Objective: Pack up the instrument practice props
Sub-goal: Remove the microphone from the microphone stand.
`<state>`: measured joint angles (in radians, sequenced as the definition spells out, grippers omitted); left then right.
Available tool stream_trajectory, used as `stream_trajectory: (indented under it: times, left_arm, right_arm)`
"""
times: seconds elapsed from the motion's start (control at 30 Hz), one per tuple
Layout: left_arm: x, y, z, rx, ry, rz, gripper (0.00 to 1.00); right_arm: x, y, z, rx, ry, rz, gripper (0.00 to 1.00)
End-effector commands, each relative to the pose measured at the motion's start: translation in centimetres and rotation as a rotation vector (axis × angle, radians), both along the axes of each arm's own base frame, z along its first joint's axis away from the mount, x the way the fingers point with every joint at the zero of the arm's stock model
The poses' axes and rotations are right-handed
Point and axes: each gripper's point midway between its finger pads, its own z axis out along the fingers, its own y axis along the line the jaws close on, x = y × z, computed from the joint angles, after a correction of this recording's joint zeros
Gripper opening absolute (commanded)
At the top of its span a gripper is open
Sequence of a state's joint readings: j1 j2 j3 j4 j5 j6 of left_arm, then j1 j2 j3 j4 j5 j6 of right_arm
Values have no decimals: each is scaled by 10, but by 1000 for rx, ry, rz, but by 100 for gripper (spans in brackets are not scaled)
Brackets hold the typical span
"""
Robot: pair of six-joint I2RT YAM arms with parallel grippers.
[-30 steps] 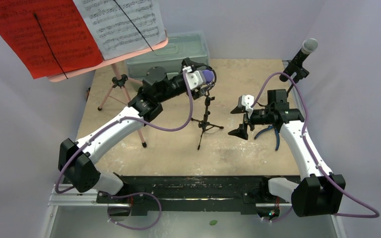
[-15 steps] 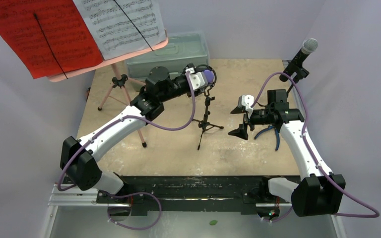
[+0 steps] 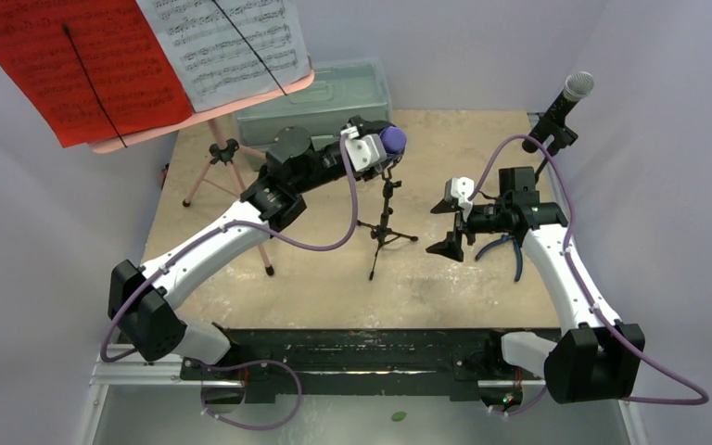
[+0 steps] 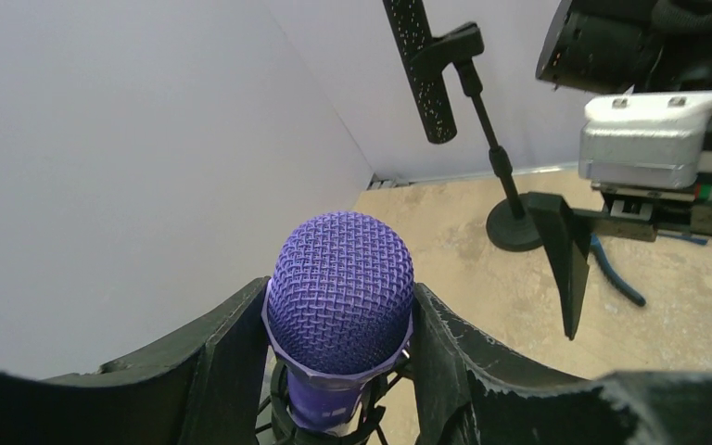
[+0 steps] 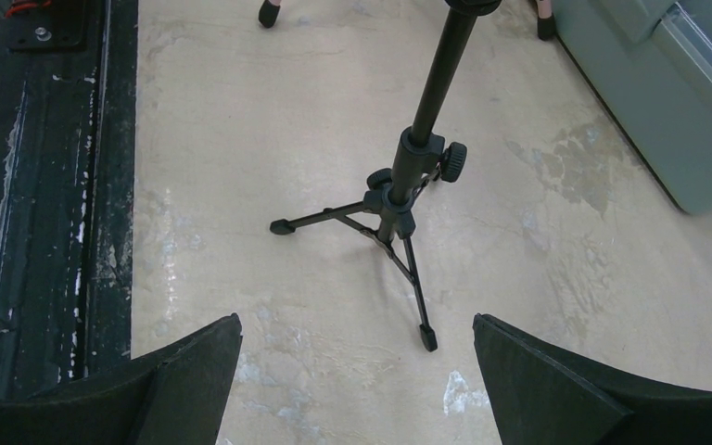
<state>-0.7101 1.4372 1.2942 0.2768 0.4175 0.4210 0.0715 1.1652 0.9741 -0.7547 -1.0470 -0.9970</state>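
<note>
- Watching the top view, I see the left gripper [image 3: 382,145] reaching out to 12 o'clock of the table's [image 3: 334,287] middle, at the purple microphone [image 4: 338,278].
- Its fingers [image 4: 232,343] are partly closed, one pressed against each side of the mesh head, so I read this as a grip on the microphone.
- The microphone stands upright at the top of the black mic tripod [image 5: 399,199], whose feet rest on the table.
- The right gripper [image 3: 447,227] hangs at 3 o'clock of that tripod, jaws spread wide with nothing between them.
- Blue-handled pliers [image 3: 510,250] lie on the table under the right arm.
- The black silver-headed microphone [image 3: 565,102] sits tilted on its own stand in the 2 o'clock corner.
- At 10 o'clock the pink tripod [image 3: 227,176] carries the pink tray [image 3: 204,119], with a red sheet [image 3: 74,65] and a white sheet [image 3: 232,42] resting on it.
- A grey-green case [image 3: 334,97] sits at 12 o'clock by the back wall.
</note>
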Motion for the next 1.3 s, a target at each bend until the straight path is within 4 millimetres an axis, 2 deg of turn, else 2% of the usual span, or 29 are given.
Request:
stream_trajectory:
  times: [0.0,0.5,0.67,0.87,1.03,1.27]
  left_arm:
    - [-31,9,82,-169,-110,-62,0]
    - [-77,23,157,-344,-166,-146,0]
    - [-89,28,170,-383,-135,-175,0]
    - [-113,42,188,-440,-86,-229,0]
    - [-126,53,193,-470,3,-245,0]
    - [-128,71,179,-463,165,-167,0]
  right_arm:
    - [3,2,13,15,-37,16,99]
    - [4,2,12,15,-30,14,99]
    - [4,2,12,15,-29,13,99]
    - [4,2,12,17,-25,15,99]
    - [3,2,11,17,-20,17,99]
    - [3,2,10,16,-18,18,99]
